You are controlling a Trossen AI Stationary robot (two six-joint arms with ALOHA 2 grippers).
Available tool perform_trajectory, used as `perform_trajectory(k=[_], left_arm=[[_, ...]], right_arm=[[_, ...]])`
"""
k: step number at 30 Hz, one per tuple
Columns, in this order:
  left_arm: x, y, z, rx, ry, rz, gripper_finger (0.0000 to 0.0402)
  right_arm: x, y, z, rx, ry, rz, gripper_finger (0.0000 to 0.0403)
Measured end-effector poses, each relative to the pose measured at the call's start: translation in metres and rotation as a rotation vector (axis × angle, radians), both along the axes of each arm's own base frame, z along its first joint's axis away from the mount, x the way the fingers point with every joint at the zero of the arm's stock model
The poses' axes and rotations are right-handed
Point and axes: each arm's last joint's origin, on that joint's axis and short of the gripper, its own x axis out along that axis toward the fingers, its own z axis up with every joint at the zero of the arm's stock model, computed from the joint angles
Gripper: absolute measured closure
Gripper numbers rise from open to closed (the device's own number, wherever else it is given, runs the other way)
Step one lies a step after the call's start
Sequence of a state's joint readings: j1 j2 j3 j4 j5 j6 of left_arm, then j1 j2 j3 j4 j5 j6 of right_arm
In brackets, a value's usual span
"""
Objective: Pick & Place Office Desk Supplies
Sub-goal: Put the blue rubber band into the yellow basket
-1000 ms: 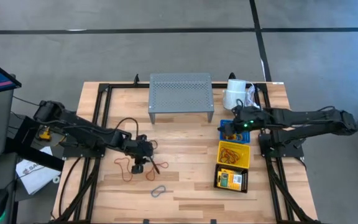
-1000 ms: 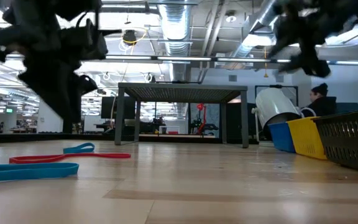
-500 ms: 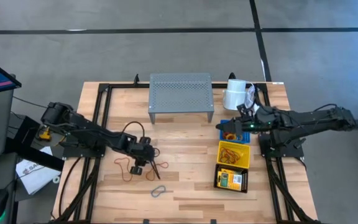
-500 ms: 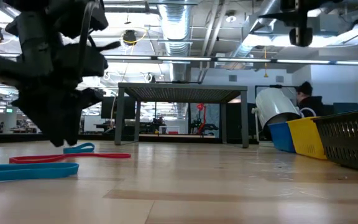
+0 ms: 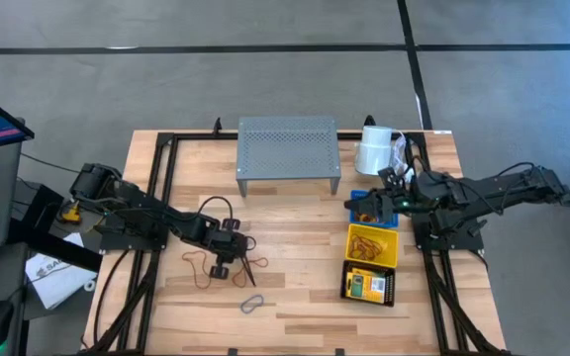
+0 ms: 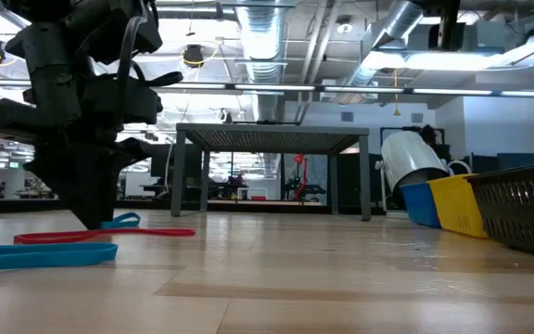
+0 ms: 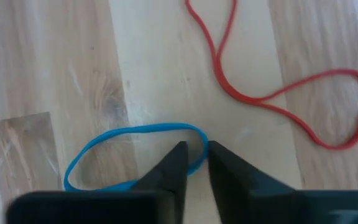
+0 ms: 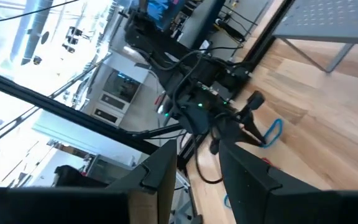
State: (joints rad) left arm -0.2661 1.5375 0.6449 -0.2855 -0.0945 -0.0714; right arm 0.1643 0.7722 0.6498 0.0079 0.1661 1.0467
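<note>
A blue loop lies flat on the wooden table, a red loop beside it. My left gripper points down at the table left of centre, shut on the blue loop's end. In the low view its tip stands on the table by the blue loop. My right gripper hangs raised over the blue basket, pointing about level, open with nothing between its fingers. The yellow basket holds loops. The black basket holds a crayon box. My left gripper has one end of the blue loop between its two fingertips, which stand close together. The fingers come from above, slanting down, and lie across the band. The loop lies on the table, slack.
A grey perforated shelf stands at the far middle, a white pitcher to its right. More loops lie near the left gripper: an orange one, a dark red one and a grey one toward the near edge.
My left gripper has sunk to the table, its tip coming down beside the blue loop. My right gripper has risen over the blue basket and tipped up from slanting down to about level.
</note>
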Motion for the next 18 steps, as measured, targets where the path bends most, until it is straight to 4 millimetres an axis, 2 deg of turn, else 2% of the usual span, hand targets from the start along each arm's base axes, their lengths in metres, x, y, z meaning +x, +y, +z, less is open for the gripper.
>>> perform_trajectory(k=[3,10,15,18], left_arm=[[0.000,0.000,0.000,-0.011,-0.004,0.043,0.0392],[-0.004,0.000,0.008,-0.073,-0.033,0.166,0.0400],[-0.008,-0.001,0.046,-0.176,-0.219,0.226,0.0401],[-0.012,0.000,0.076,-0.270,-0.393,0.263,0.0401]], right_arm=[[0.000,0.001,0.001,0.002,-0.011,0.008,0.0285],[0.000,0.005,0.008,0.013,-0.086,0.027,0.0285],[0.000,0.008,0.009,-0.033,-0.096,0.023,0.0285],[0.002,0.012,0.008,-0.105,-0.088,0.023,0.0285]])
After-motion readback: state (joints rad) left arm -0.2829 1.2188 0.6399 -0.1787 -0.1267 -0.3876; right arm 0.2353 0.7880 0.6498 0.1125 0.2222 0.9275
